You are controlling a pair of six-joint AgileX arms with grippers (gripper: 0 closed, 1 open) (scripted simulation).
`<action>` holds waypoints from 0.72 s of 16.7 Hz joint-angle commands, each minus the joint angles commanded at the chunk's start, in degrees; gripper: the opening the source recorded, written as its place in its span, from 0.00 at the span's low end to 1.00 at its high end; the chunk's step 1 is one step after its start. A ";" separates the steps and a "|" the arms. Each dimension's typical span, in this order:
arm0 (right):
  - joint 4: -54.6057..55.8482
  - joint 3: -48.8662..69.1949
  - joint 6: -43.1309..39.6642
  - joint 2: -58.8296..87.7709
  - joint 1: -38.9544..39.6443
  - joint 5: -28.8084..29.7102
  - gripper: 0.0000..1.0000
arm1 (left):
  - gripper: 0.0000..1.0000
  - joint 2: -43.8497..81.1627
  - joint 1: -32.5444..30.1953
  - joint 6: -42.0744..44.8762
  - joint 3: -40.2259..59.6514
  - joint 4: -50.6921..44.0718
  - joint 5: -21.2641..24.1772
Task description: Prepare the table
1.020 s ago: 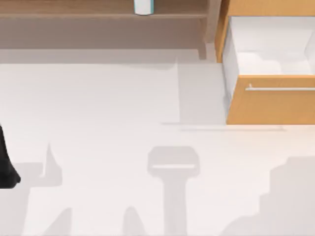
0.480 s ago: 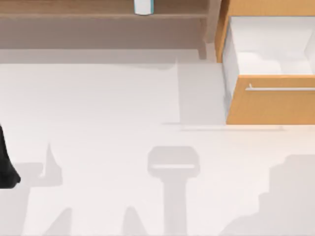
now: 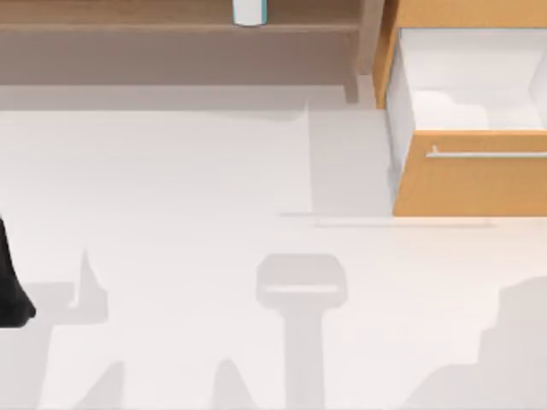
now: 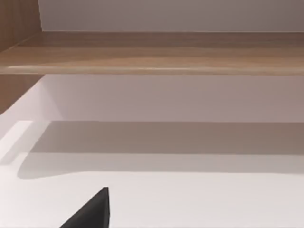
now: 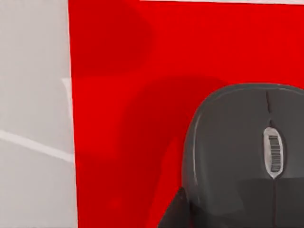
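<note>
My left arm (image 3: pixel 10 286) sits at the left edge of the white table (image 3: pixel 188 196), which spreads wide below the overhead camera; I cannot tell how either of my grippers stands. My right wrist camera looks down on a grey computer mouse (image 5: pixel 247 156) lying on a red mat (image 5: pixel 128 95). Farther back stand a wooden shelf (image 3: pixel 171 21) holding a white cup (image 3: pixel 249 11) and an orange drawer cabinet (image 3: pixel 470 175), its drawer pulled open.

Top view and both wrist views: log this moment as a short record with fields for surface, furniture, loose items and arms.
surface: white table
furniture: wooden shelf along the far edge; orange drawer pulled open at far right
loose items: white cylinder on the shelf; grey mouse on a red mat in the right wrist view
arms: left arm at the table's left edge
</note>
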 joint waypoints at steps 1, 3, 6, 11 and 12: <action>0.00 0.00 0.00 0.00 0.00 0.00 0.00 | 1.00 0.00 0.00 0.00 0.00 0.00 0.00; 0.00 0.00 0.00 0.00 0.00 0.00 0.00 | 1.00 0.00 0.00 0.00 0.00 0.00 0.00; 0.00 0.00 0.00 0.00 0.00 0.00 0.23 | 1.00 0.00 0.00 0.00 0.00 0.00 0.00; 0.00 0.00 0.00 0.00 0.00 0.00 0.60 | 1.00 0.00 0.00 0.00 0.00 0.00 0.00; 0.00 0.00 0.00 0.00 0.00 0.00 0.68 | 1.00 0.00 0.00 0.00 0.00 0.00 0.00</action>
